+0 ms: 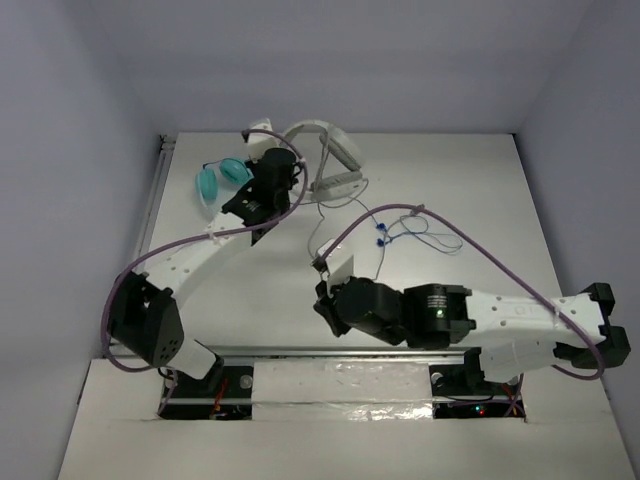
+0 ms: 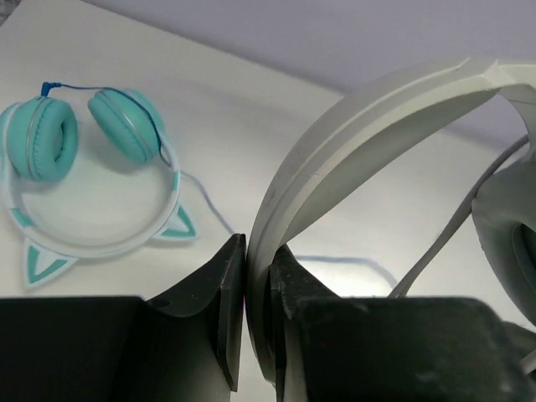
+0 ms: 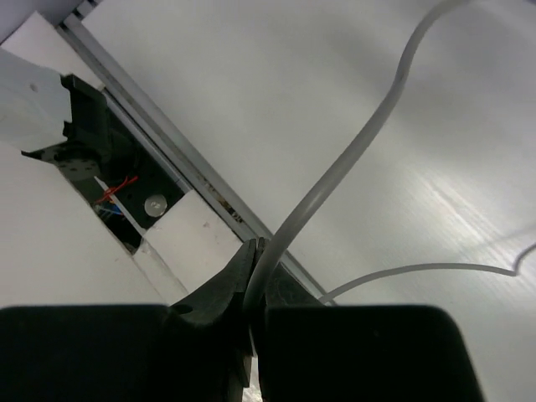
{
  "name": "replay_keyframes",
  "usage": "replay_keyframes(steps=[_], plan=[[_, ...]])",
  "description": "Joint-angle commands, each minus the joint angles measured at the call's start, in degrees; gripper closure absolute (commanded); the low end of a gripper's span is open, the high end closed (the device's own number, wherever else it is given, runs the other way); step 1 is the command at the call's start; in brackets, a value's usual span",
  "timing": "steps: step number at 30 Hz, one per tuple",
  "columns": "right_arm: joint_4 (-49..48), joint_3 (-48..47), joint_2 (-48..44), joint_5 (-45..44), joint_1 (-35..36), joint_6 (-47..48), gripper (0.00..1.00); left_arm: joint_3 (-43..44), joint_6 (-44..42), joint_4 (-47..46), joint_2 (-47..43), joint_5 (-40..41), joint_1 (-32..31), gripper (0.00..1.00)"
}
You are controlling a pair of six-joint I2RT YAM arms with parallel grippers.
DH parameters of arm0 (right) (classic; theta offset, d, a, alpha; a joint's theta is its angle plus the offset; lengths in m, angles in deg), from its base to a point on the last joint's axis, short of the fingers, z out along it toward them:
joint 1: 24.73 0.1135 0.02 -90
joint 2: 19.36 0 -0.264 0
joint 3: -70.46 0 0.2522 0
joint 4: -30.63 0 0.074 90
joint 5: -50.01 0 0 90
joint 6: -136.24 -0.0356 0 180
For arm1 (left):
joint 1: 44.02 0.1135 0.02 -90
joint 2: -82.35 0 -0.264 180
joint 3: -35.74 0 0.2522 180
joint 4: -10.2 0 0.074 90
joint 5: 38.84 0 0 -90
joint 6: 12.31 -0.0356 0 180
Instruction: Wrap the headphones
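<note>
The white-and-grey headphones point(image 1: 335, 160) are held up over the back middle of the table. My left gripper point(image 1: 270, 165) is shut on their padded headband point(image 2: 352, 142), which rises between the black fingers point(image 2: 226, 293) in the left wrist view; one grey cup point(image 2: 507, 226) shows at the right edge. Their thin white cable point(image 1: 345, 225) trails forward in loose loops. My right gripper point(image 1: 322, 300) is shut on the cable point(image 3: 335, 180) near the table's front edge, jaws pinched on it. A second cable strand point(image 3: 419, 272) lies on the table beyond.
Small teal cat-ear headphones point(image 1: 220, 180) lie left of the left gripper, also in the left wrist view point(image 2: 75, 167), with a blue cable. A tangle of thin cable with blue ends point(image 1: 405, 232) lies mid-table. The table's metal front rail point(image 3: 167, 151) is just below the right gripper.
</note>
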Motion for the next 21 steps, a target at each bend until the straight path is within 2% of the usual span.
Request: replay_keyframes(steps=[1, 7, 12, 21], plan=[[9.2, -8.5, -4.2, -7.2, 0.4, 5.7, 1.00, 4.8, -7.5, -0.8, 1.1, 5.2, -3.7, 1.00], [15.3, -14.8, -7.0, -15.4, 0.4, 9.5, 1.00, 7.4, -11.1, 7.5, 3.8, 3.5, -10.4, 1.00], [16.6, -14.3, -11.1, -18.6, -1.2, 11.2, 1.00, 7.2, -13.4, 13.1, 2.2, 0.9, -13.7, 1.00], [13.8, -8.6, -16.4, -21.8, -6.5, 13.0, 1.00, -4.0, -15.7, 15.2, -9.9, -16.0, -15.0, 1.00]])
